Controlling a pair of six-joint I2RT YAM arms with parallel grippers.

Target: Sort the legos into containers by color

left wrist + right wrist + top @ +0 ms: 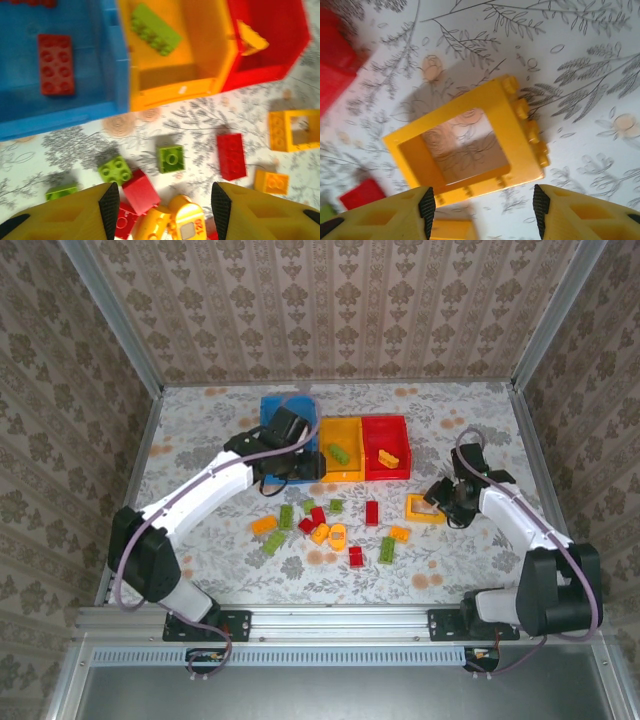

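— The flowered tabletop (200, 430) looks crowded. Where are you?
— My right gripper (482, 212) hangs over the yellow frame brick (465, 150), fingers spread. The brick lies flat near the red bin (386, 447). My left gripper (164, 207), spread and empty, hovers above the loose legos (170, 159) just before the yellow bin (175, 90).
— What might go wrong?
— The frame's walls are thin, so an off-centre pinch could spin it away. Also, a yellow brick (251, 37) sits in the red bin, so matching colours may misfile it.

White arms (200, 495), black joints (140, 545), yellow fingers (65, 217)
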